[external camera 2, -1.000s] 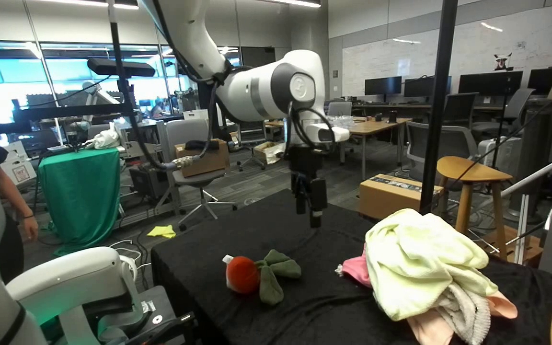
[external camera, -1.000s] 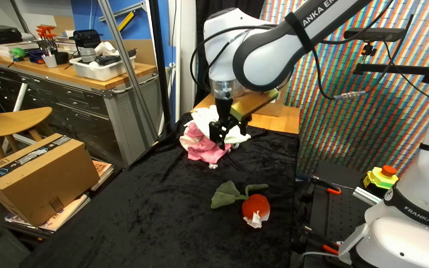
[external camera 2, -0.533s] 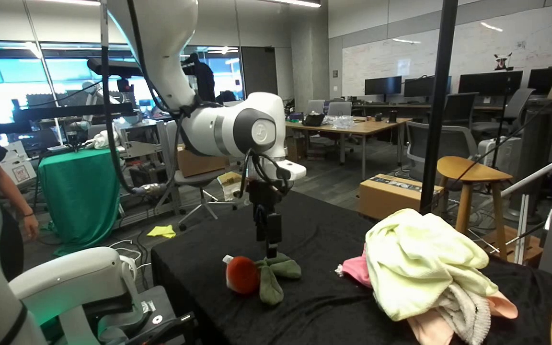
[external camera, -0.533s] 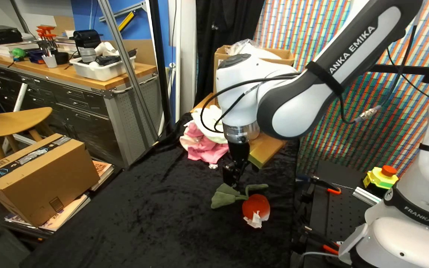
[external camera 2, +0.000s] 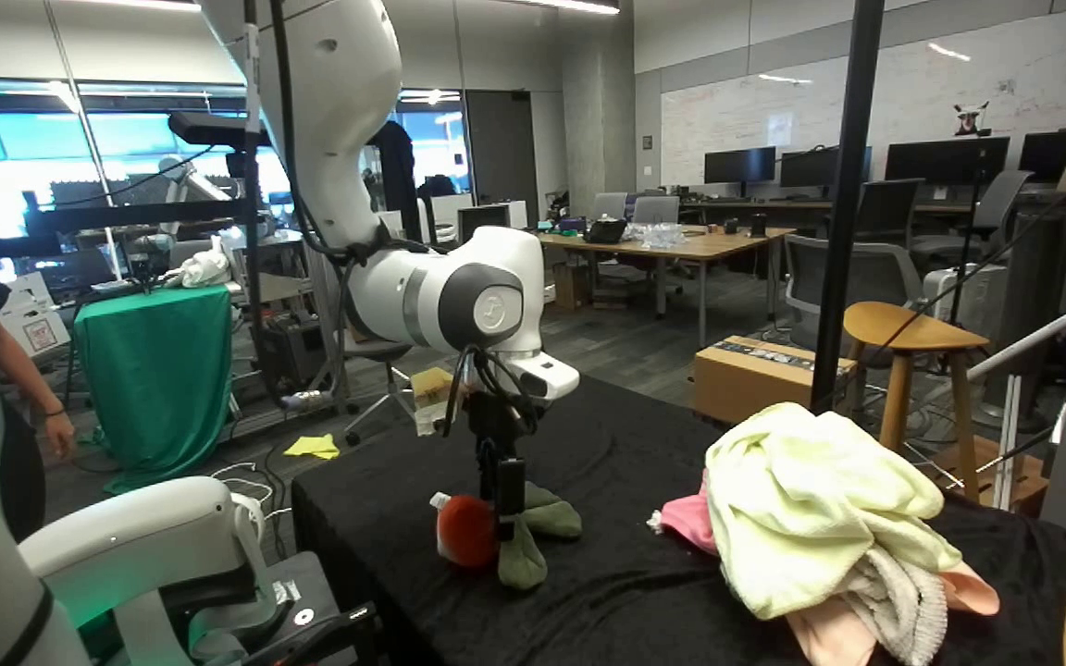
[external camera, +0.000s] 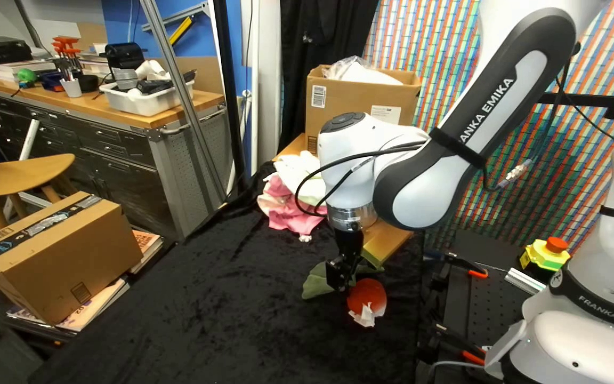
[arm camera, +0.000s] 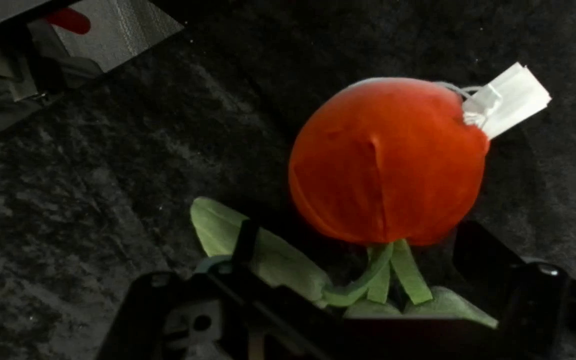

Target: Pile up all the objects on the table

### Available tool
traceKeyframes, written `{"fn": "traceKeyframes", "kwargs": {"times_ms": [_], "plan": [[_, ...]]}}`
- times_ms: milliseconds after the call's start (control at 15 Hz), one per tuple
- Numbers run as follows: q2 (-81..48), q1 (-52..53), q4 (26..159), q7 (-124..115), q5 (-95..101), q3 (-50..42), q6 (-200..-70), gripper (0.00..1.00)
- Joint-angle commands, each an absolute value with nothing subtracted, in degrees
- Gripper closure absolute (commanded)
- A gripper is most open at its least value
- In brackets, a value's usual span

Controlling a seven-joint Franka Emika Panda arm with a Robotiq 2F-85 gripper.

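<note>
While the red stuffed toy [arm camera: 388, 165] lies on the black-covered worktop [external camera: 195, 320] just where it lay a second ago, its green leaves [arm camera: 288, 265] toward the heap of cloths [external camera: 291, 200] and its white tag [arm camera: 512, 102] on the opposite side, I have the hand [arm camera: 358, 244] down at its leaf end. A second ago it hung higher, off toward the heap; half a second ago it was just above the leaves; now, in both exterior views, it sits low where the leaves join the toy. Through the wrist view I see the fingers [arm camera: 485, 255] standing wide apart, with the green stems [arm camera: 410, 274] showing between them; I can't tell whether either finger touches a leaf. Well apart on the same worktop, the heap looks unchanged: a pale yellow-green cloth [external camera 2: 801, 509] on top, a pink cloth [external camera 2: 688, 523] sticking out on the toy's side, a fluffy grey cloth [external camera 2: 898, 606] and a peach cloth [external camera 2: 973, 590] underneath. Since the arm [external camera: 419, 202] has swung away from there and lowered, an exterior view now gives me plain sight of an open cardboard box [external camera: 357, 98] behind the heap, which the arm mostly covered before. Farther out, beside the worktop, a taped box [external camera: 72, 261] rests on some books [external camera: 107, 298], and a wooden stool [external camera: 19, 173] stands near it.
</note>
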State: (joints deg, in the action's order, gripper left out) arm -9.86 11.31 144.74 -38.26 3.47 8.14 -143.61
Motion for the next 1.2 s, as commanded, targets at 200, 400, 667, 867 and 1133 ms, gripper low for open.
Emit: {"fn": "traceKeyframes", "kwargs": {"times_ms": [200,400,667,867,1133], "plan": [[-9.4,11.9,146.8,-35.6,-6.5,9.6,-146.6,0.00],[-9.3,11.8,147.3,-35.1,-9.6,9.9,-146.9,0.00],[-9.5,11.8,147.5,-34.9,-10.6,9.4,-147.5,0.03],[-9.6,11.8,147.4,-35.5,-9.6,8.9,-147.9,0.29],[-9.7,11.6,147.4,-35.2,-9.8,8.5,-148.2,0.62]]}}
